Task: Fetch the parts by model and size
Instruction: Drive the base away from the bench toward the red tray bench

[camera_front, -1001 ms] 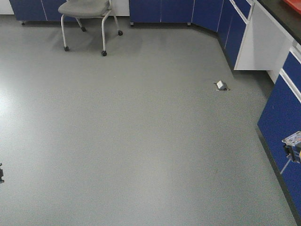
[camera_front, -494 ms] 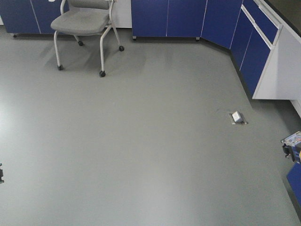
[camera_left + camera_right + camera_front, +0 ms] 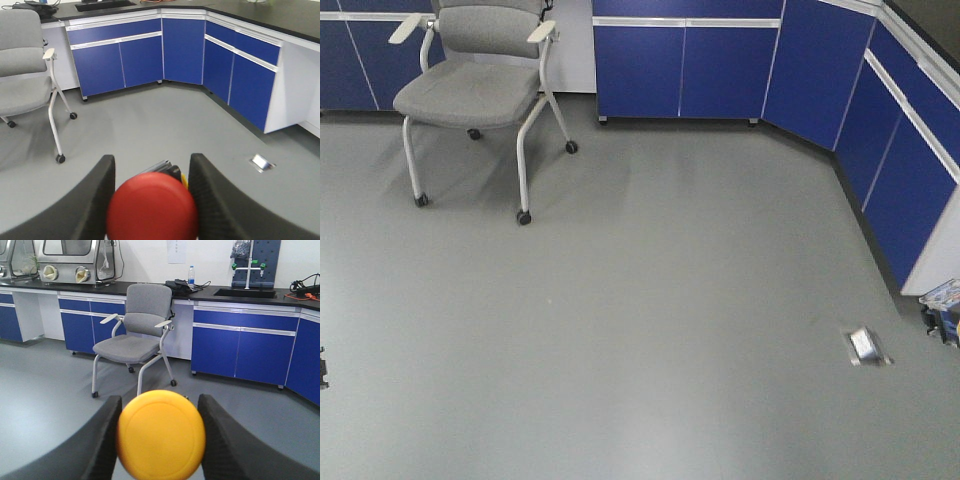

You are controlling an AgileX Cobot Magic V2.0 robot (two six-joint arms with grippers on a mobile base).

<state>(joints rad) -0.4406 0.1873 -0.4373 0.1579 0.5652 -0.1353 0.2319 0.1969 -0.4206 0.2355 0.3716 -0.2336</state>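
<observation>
**Both grippers carrying a switch over the lab floor**

Nearest to us, in the left wrist view, our left gripper (image 3: 151, 165) is clamping the red-capped push-button switch (image 3: 152, 207). Its two dark fingers (image 3: 95, 200) are pressing against either side of the round red cap, and a bit of the blocky base is showing just beyond the cap. We are holding the switch up in the air, above the grey floor (image 3: 620, 350).

In the right wrist view, our right gripper (image 3: 160, 401) is gripping the yellow-capped push-button switch (image 3: 161, 434) in the same way, with one dark finger on each side of the yellow cap. The cap is hiding its base from that camera.

In the front view we are seeing only slivers of the two grippers, at the near left and near right edges of the picture.

Farther out, a small metal floor outlet box (image 3: 868, 346) is sitting in the floor on the right, near the cabinet corner. A grey wheeled chair (image 3: 470, 90) with pale armrests is standing at the far left.

Blue cabinets (image 3: 680, 70) are running along the far wall and turning down the right side, under a black countertop (image 3: 280, 15). On that counter we are making out a sink (image 3: 244, 292), a water bottle (image 3: 191, 276) and, at the far left, a glove box (image 3: 67, 255).
</observation>
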